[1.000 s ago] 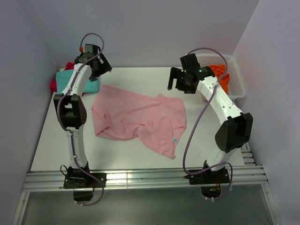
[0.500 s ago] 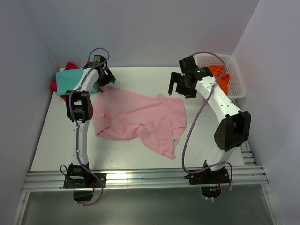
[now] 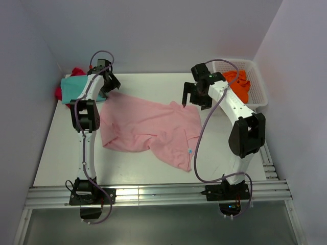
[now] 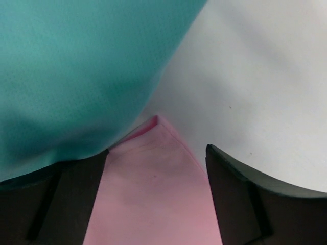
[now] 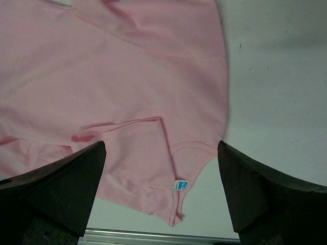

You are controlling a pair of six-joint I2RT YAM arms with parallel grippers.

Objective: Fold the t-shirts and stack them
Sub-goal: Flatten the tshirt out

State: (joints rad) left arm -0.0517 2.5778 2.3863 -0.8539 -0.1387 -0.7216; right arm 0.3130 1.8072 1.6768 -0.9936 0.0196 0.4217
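- The pink t-shirt (image 3: 150,127) lies open and rumpled in the middle of the table (image 3: 61,153). One flap is turned over near its 6 o'clock edge, and no clean fold is made in it yet.
- At 10 o'clock from it a teal t-shirt (image 3: 76,88) sits folded flat on top of a red garment (image 3: 60,93). I judge this to be the stack with part of the job done.
- At 2 o'clock a basket (image 3: 258,76) holds an orange t-shirt (image 3: 239,84) in a heap, so at least that one is unfolded as well.
- The left gripper (image 3: 108,88) is at the shirt's 10 o'clock corner, right against the teal t-shirt. In the left wrist view its jaws stand apart on either side of the pointed pink corner, with nothing pinched.
- The right gripper (image 3: 193,101) is over the shirt's 1 o'clock corner. In its wrist view the jaws are spread wide and look clear of the cloth, with a small blue label (image 5: 180,185) showing on the hem below.
- My judgement is that the task is about midway or less. The two far corners are lined up for a grasp, then the pink shirt needs flattening, folding and placing on the teal one before the basket is emptied.
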